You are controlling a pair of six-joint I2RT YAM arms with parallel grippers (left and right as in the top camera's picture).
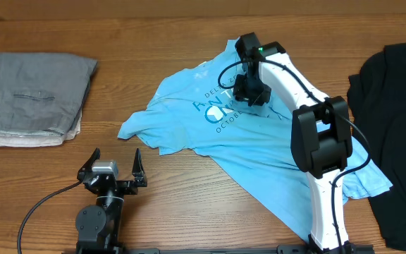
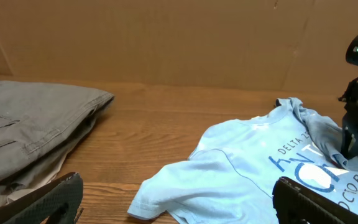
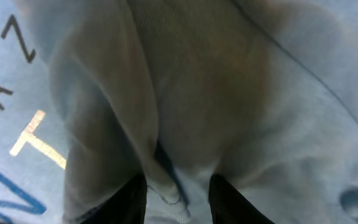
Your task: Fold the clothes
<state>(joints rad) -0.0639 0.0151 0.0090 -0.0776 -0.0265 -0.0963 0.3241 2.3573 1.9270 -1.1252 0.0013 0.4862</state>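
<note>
Straddles a raised ridge of the light blue T-shirt (image 1: 182,123) with the right tool (image 3: 178,193). Has the jaws part open, with cloth loose in the gap, so not yet clamped on the fabric by the look of it. Takes that position just beside the printed lettering, on the far part of the shirt, around the middle of the worktop (image 1: 210,204). Probably chosen so the bunched upper part can be lifted and drawn out flat before any fold.

Finds the shirt crumpled: one sleeve flopped toward the left, the hem trailing toward the near right corner, partly under the right arm's own links.

Holds the left tool (image 1: 115,156) wide apart and empty at the near edge, left of the shirt and clear of the cloth. Probably waits there for a corner to be offered.

Has a folded grey garment (image 1: 37,99) toward the far left corner and a black garment (image 1: 400,106) at the right edge, both well apart from the right tool. Suggests one piece done and one in the queue.
</note>
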